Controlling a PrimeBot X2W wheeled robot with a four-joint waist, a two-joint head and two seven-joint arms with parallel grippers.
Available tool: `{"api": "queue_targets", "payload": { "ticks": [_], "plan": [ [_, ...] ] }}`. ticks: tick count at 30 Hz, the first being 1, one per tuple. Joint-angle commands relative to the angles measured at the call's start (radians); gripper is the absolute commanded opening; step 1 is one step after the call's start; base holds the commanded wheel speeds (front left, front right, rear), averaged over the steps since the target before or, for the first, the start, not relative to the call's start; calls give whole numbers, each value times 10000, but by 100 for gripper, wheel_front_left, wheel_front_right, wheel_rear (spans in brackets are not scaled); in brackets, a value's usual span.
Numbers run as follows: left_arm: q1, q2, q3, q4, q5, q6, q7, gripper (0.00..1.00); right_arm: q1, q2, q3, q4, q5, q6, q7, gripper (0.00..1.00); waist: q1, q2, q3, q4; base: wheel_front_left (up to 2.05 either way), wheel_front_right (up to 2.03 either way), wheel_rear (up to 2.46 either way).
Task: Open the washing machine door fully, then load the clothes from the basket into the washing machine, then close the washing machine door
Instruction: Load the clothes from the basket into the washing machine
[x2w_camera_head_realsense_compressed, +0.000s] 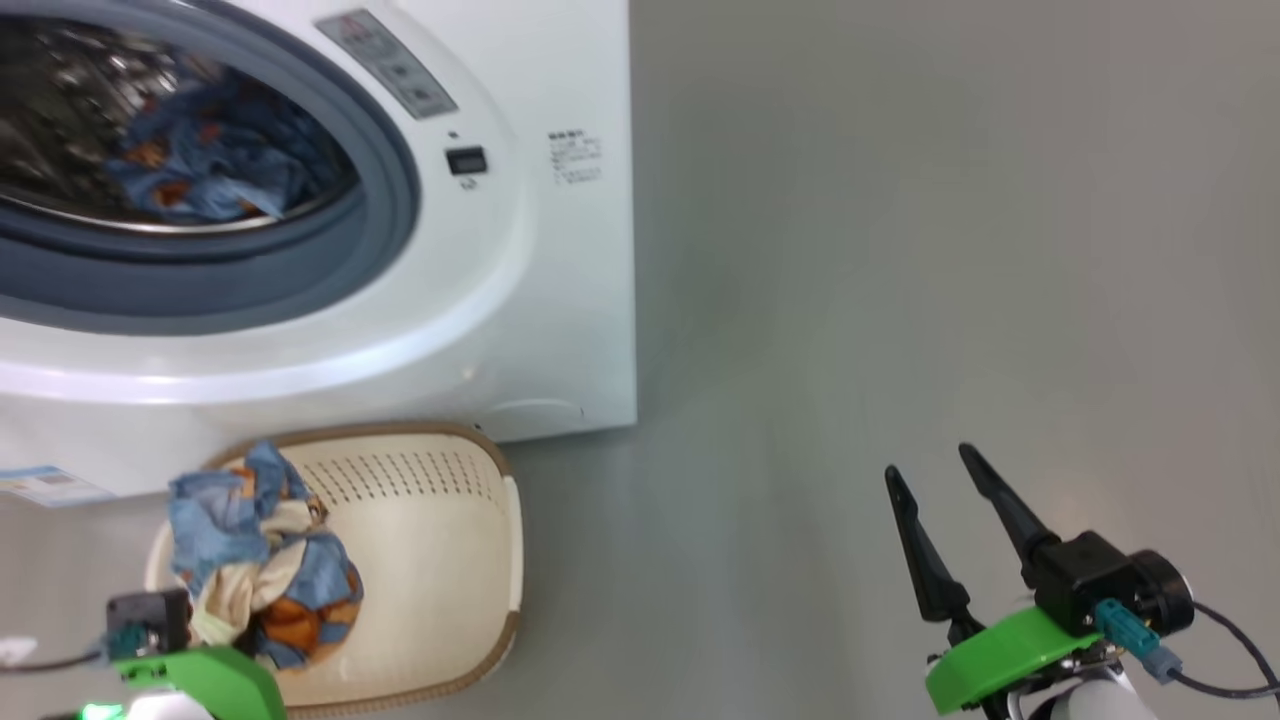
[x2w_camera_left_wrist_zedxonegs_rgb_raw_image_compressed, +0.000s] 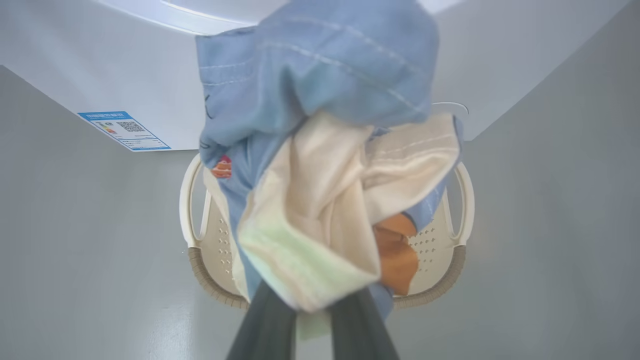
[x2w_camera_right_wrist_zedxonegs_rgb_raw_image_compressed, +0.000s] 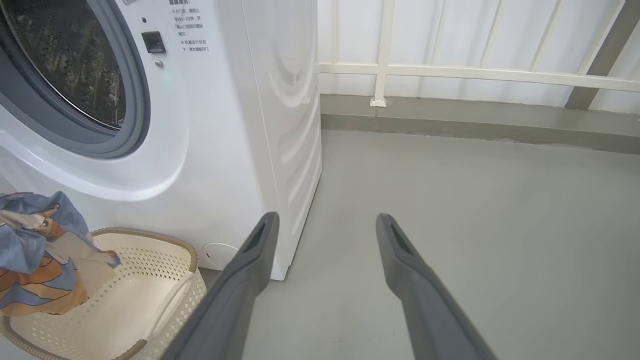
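Clamped on a bundle of clothes (x2w_camera_left_wrist_zedxonegs_rgb_raw_image_compressed: 320, 150) above the basket (x2w_camera_head_realsense_compressed: 440, 560), the left gripper (x2w_camera_left_wrist_zedxonegs_rgb_raw_image_compressed: 312, 312) has the washing machine (x2w_camera_head_realsense_compressed: 560, 300) mouth ahead and above, while the right gripper (x2w_camera_head_realsense_compressed: 928, 460), spread empty, sits well aside.

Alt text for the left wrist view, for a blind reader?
Left gripper shut on a bunched light blue and cream printed garment, over a cream perforated plastic basket on grey floor before a white washing machine.

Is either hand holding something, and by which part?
The left hand pinches a bunched fold of the blue clothes above the basket; the right hand is open and empty.
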Motion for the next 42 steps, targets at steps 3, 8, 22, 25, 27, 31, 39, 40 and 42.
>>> {"api": "queue_targets", "payload": {
  "ticks": [3,8,22,25,27,31,39,40,42],
  "plan": [
    [631,464,466,-815,218,127,-135,0,271,-26,229,-134,99,16,-48,100,0,0,-1031,465,0,0,0],
    [1618,330,766,-2096,330,235,-136,0,605,-26,194,-37,217,16,-48,100,0,0,-1700,585,0,0,0],
    [4058,-245,2058,-5444,479,572,-137,0,1259,-26,-84,-40,381,16,-48,100,0,0,-2795,718,0,0,0],
    [4368,-463,2301,-6056,638,624,-137,0,1294,-26,-96,-38,424,16,-48,100,0,0,-2892,748,0,0,0],
    [4516,-580,2429,-6367,781,607,-137,0,1322,-26,-112,-42,450,16,-48,100,0,0,-2932,775,0,0,0],
    [4695,-834,2624,-6743,1080,531,-137,0,1371,-26,-106,-46,461,16,-48,100,0,0,-2954,844,0,0,0],
    [4811,-1124,2995,-6982,1473,329,-137,0,1389,-26,-162,-41,480,16,-48,100,0,0,-2875,909,0,0,0],
    [4803,-1151,3042,-6990,1522,299,-137,0,1387,-26,-142,-44,488,16,-48,100,0,0,-2859,909,0,0,0],
    [4781,-1202,3147,-7027,1612,238,-137,0,1399,-26,-93,-52,500,16,-48,100,0,0,-2829,894,0,0,0]
  ]
}}
